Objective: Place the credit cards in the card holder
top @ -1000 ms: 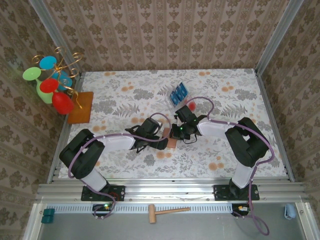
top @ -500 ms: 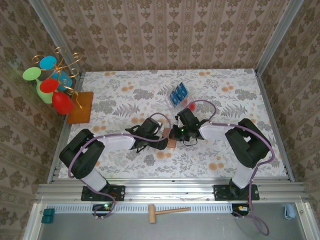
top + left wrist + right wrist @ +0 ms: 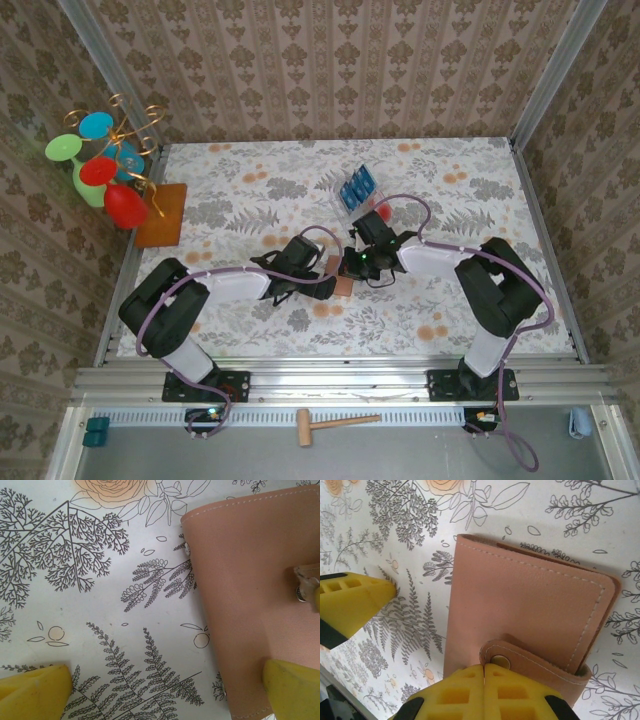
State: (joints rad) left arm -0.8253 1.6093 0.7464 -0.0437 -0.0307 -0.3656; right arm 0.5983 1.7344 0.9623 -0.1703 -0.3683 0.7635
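The left gripper [image 3: 165, 675] stands wide open, with one yellow finger [image 3: 292, 690] over the edge of the card holder [image 3: 520, 595]. The holder lies closed on the flowered cloth [image 3: 100, 605] at mid-table. The right gripper [image 3: 484, 672] has its jaws pressed together at the holder's snap tab [image 3: 520, 657]. Further back, the blue credit cards [image 3: 357, 184] sit in a clear tray [image 3: 343, 207].

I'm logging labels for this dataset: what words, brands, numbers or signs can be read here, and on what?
No text can be read.
credit cards: pale markings, too small to read.
card holder: stitching and a snap, no lettering.
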